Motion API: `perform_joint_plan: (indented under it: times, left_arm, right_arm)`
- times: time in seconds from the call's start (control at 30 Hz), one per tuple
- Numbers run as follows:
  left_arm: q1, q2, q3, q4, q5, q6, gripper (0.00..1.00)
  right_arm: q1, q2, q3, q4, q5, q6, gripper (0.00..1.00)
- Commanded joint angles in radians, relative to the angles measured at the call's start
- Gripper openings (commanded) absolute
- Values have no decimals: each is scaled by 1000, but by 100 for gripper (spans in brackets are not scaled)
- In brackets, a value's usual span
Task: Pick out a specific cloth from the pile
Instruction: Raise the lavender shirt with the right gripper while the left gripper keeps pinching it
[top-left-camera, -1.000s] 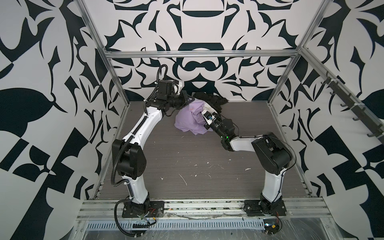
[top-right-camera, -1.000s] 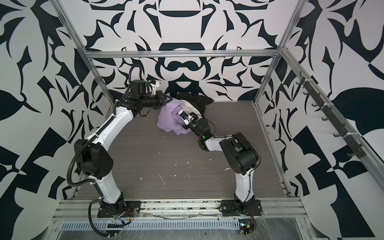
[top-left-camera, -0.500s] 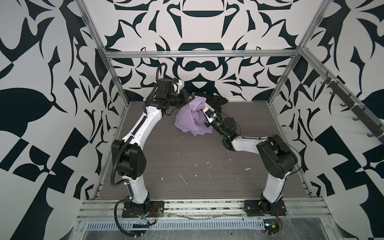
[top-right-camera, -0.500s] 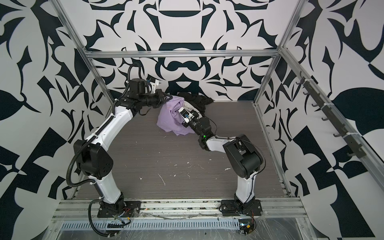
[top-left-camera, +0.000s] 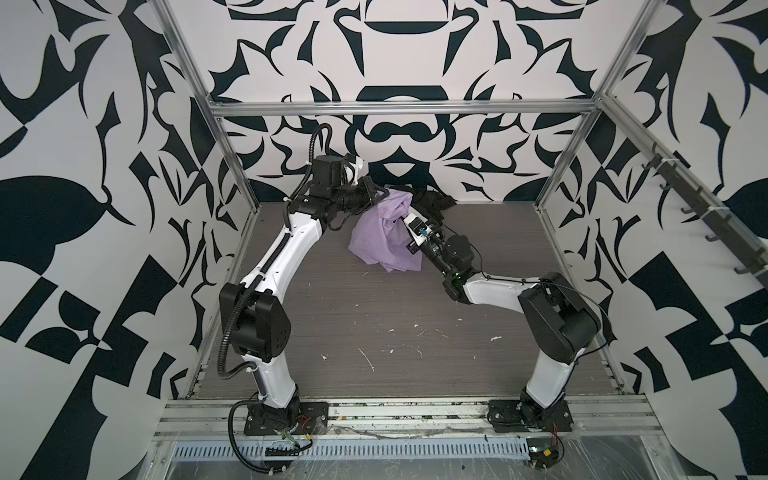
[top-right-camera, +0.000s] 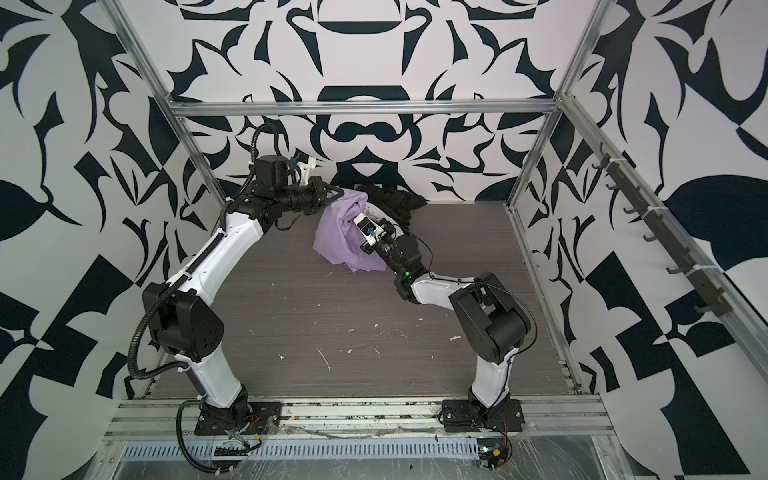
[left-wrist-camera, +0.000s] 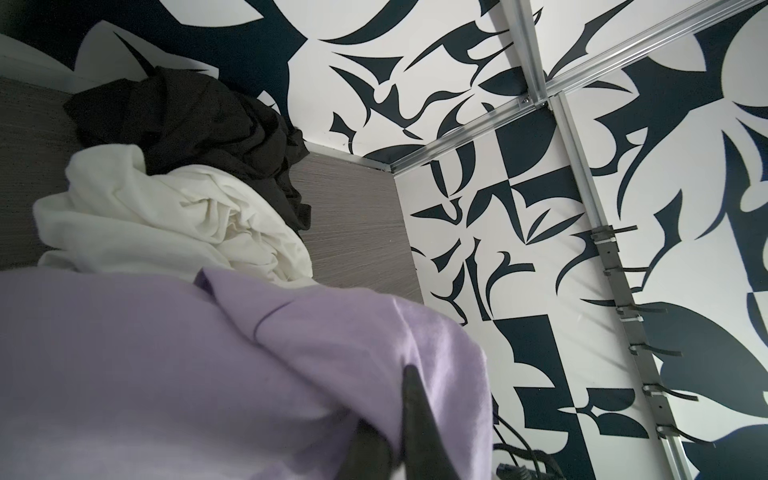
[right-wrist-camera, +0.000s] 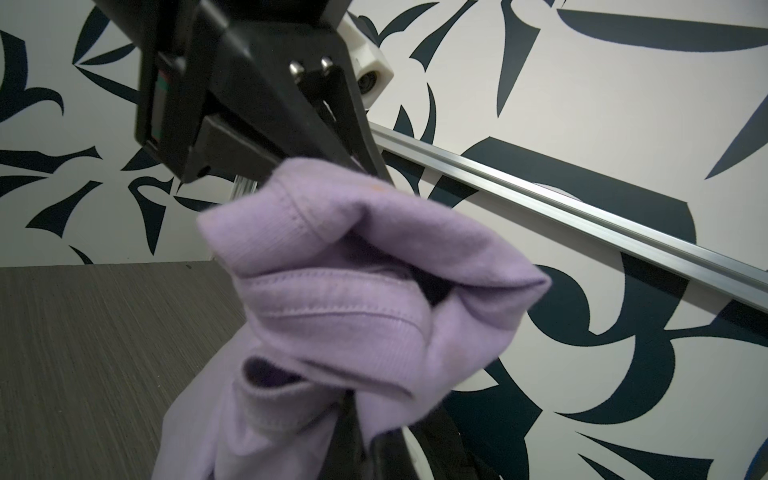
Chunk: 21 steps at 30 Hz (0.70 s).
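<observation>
The lavender cloth (top-left-camera: 376, 237) is raised off the pile (left-wrist-camera: 178, 174) near the back of the counter (top-left-camera: 374, 324), held between the two arms. The left pincer (top-left-camera: 383, 192) is clamped together on the cloth's top corner. The right pincer (right-wrist-camera: 365, 432) is closed on a bunched fold just beside and below that corner. From these two grips the fabric hangs down, and its lower folds rest on the counter. Behind it, against the back wall (top-left-camera: 399, 137), lie the white cloth (left-wrist-camera: 166, 224) and the black cloth (left-wrist-camera: 199, 120), touching each other, the black one nearer the wall.
</observation>
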Motion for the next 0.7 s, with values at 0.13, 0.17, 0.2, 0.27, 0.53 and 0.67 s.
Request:
perform_joint_plan:
  times: [0.13,0.17,0.2,0.27,0.53,0.67]
  left_arm:
    - [-2,-58,31,8,-2,14,2]
    - [-1,-59,31,9,-3,15,2]
    - [-2,-59,31,8,-3,14,2]
    - [0,-60,30,8,-5,14,2]
    - [0,-79,-2,13,-4,8,2]
    - [0,-82,0,16,-3,7,2]
  right_arm:
    - [9,-100,9,56,6,8,0]
    - [9,-107,11,44,6,12,0]
    - [9,-112,13,36,6,17,0]
    - [9,-120,16,19,9,26,0]
    - [16,-148,-4,-8,14,34,0]
    - [21,-154,-1,-23,13,39,0]
